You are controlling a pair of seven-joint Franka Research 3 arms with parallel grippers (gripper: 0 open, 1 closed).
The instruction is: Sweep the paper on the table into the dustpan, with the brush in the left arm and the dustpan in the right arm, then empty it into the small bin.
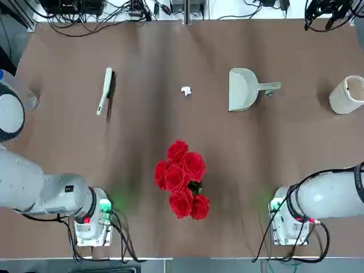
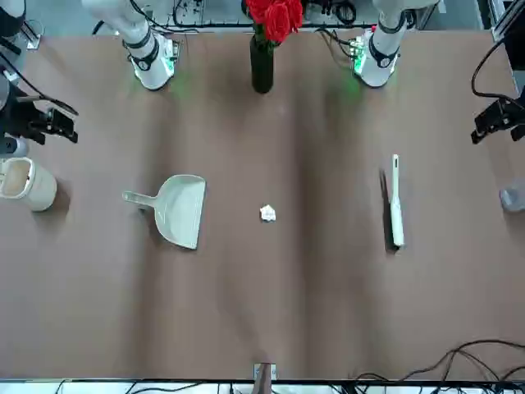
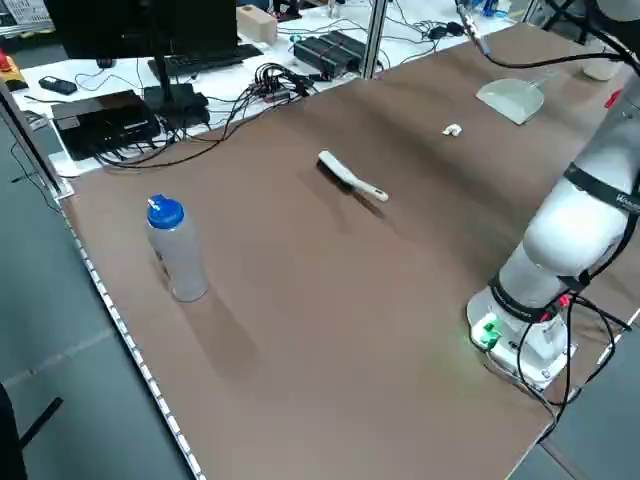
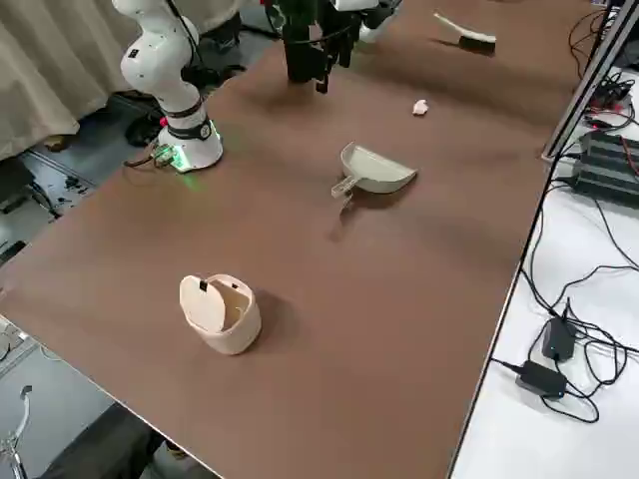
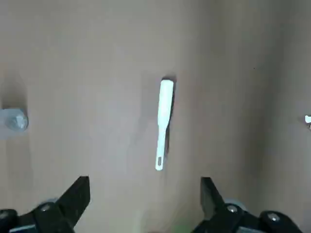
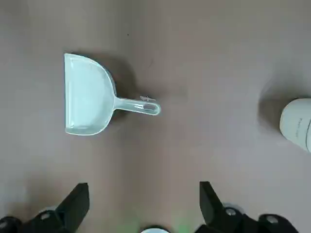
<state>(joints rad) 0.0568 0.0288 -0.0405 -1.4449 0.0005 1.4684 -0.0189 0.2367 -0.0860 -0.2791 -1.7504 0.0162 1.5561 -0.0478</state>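
Observation:
The tiny white paper point(image 1: 186, 91) lies mid-table. To its left the cream brush point(image 1: 105, 90) lies flat with its dark bristles on one side. The grey-green dustpan point(image 1: 244, 89) rests flat to the paper's right, its handle pointing toward the cream small bin point(image 1: 348, 95) at the table's right edge. My left gripper point(image 5: 143, 199) hangs high over the brush point(image 5: 164, 124), open and holding nothing. High above the dustpan point(image 6: 90, 94), my right gripper point(image 6: 143, 204) is also open and holds nothing, with the bin point(image 6: 296, 124) off to one side.
A dark vase of red roses point(image 1: 182, 179) stands between the two arm bases near the table's near edge. A clear bottle with a blue cap point(image 3: 175, 250) stands by the left edge. Cables and electronics lie beyond the far edge.

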